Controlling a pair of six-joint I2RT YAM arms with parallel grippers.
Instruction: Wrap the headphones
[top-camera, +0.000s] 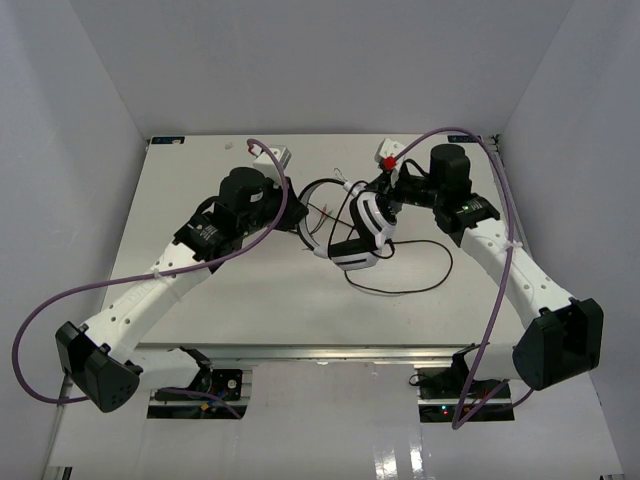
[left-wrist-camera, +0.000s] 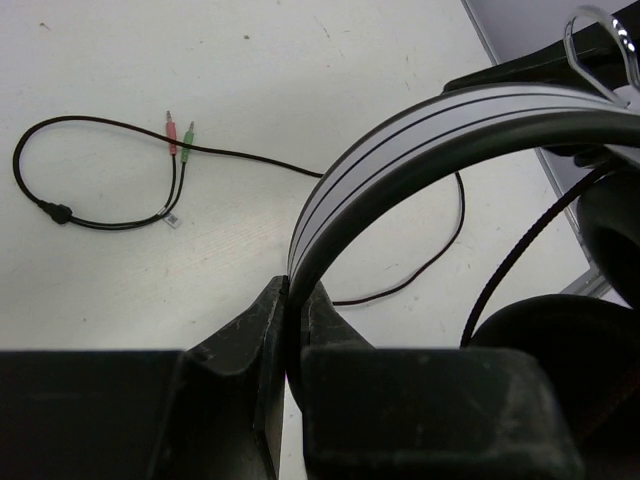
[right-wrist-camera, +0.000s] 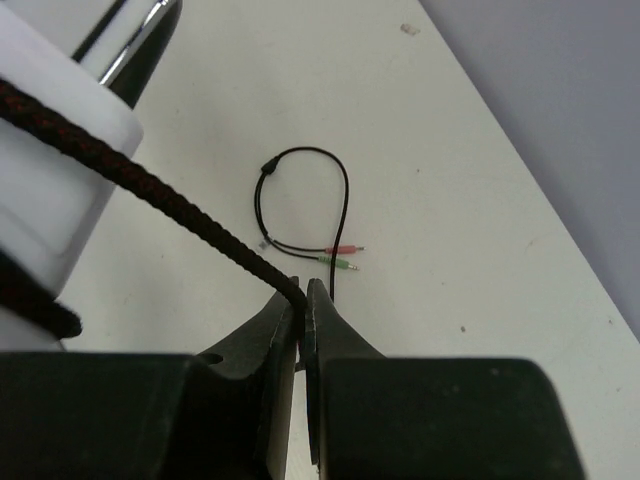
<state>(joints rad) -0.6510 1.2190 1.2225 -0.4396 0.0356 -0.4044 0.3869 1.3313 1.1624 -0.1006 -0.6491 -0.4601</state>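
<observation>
The headphones (top-camera: 358, 232) are held up over the middle of the white table (top-camera: 200, 165). Their thin headband (top-camera: 308, 208) arcs left and the white earcups hang right. My left gripper (top-camera: 291, 208) is shut on the headband (left-wrist-camera: 420, 130), clamped between the jaws of the left gripper (left-wrist-camera: 296, 300); a black ear pad (left-wrist-camera: 565, 350) shows to the right. My right gripper (top-camera: 386, 192) is shut on the braided black cable (right-wrist-camera: 170, 205), pinched at the tips of the right gripper (right-wrist-camera: 303, 292), beside a white earcup (right-wrist-camera: 50, 170). The cable's loose end (top-camera: 400, 287) loops on the table, ending in red and green plugs (right-wrist-camera: 345, 256).
Two small white blocks (top-camera: 276, 155) (top-camera: 386, 150) sit on my wrists, the right one with a red knob (top-camera: 390, 160). Thick purple robot cables (top-camera: 35, 330) (top-camera: 500, 290) hang along both arms. White walls enclose the table on three sides.
</observation>
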